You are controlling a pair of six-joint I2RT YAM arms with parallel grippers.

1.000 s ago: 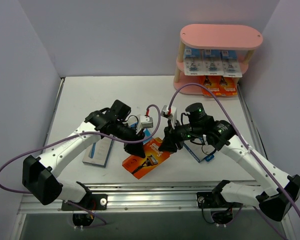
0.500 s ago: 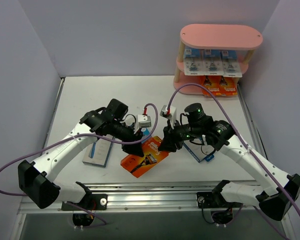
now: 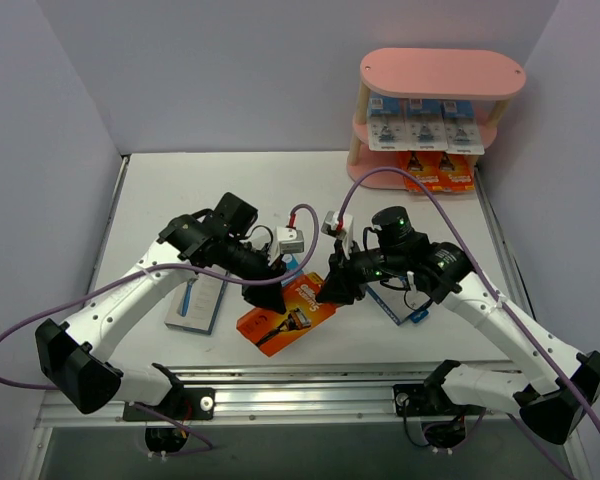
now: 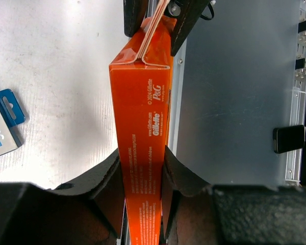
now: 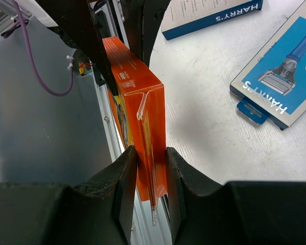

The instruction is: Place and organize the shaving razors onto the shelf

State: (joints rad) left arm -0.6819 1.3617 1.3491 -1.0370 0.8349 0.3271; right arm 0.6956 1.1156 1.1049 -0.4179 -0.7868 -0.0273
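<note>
- While both arms meet over the near middle of the table (image 3: 180,190), the top view shows one orange box (image 3: 288,315) gripped at two ends: the left gripper (image 3: 263,293) at its left end, the right gripper (image 3: 335,290) at its right.
- Same view: the shelf (image 3: 442,72) stands at the far right corner, well apart. Blister cards (image 3: 425,130) sit on its middle tier and orange packs (image 3: 440,170) on the bottom one. A blue-grey box (image 3: 197,303) lies flat by the left arm. A blue box (image 3: 400,303) lies partly under the right arm.
- Left wrist view: the fingers (image 4: 107,178) are narrowed onto the orange box's broad faces (seen edge-on), and the other gripper clamps the far flap.
- Right wrist view: the fingers (image 5: 125,173) are closed on the tab end. A Harry's pack (image 5: 283,76) lies flat on the table beside it.
</note>
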